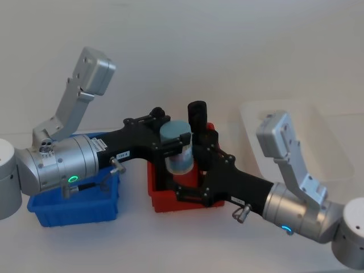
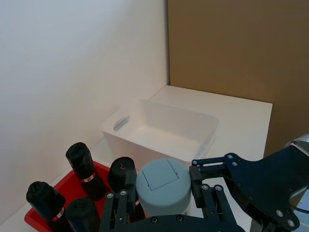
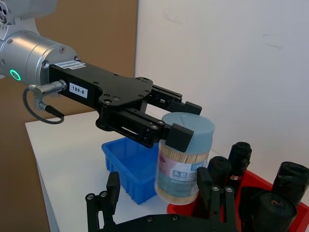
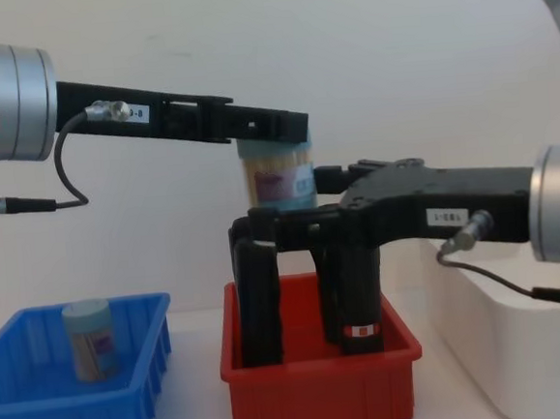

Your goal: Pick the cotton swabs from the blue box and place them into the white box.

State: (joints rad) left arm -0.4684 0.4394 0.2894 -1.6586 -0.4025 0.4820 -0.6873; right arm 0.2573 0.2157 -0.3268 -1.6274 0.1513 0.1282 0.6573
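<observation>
Left gripper (image 3: 186, 123) reaches out over the red bin (image 4: 324, 392), jaws clamped on one jar of cotton swabs (image 3: 181, 164) by its pale blue lid. The jar hangs upright in the air, clear of the black rolls (image 2: 82, 162) standing in the red bin below, and well apart from both task boxes. Right gripper (image 3: 159, 187) comes in from the other side at the jar's lower half. Its jaws are apart and straddle the base, with a gap showing on at least one side, so no grip there yet. This reads as a hand-over between arms, judging by the two grippers meeting on one jar midway between the boxes. The blue box (image 4: 44, 412) sits at the robot's left with a second jar (image 4: 88, 339) standing upright in it. The white box (image 2: 145, 104) at the robot's right looks bare inside from the left wrist view. Progress is early: one jar is lifted but not delivered, at least one more waits, and nothing has been placed. What remains is to close the right jaws, release the left, carry the jar to the white box, then repeat.
</observation>
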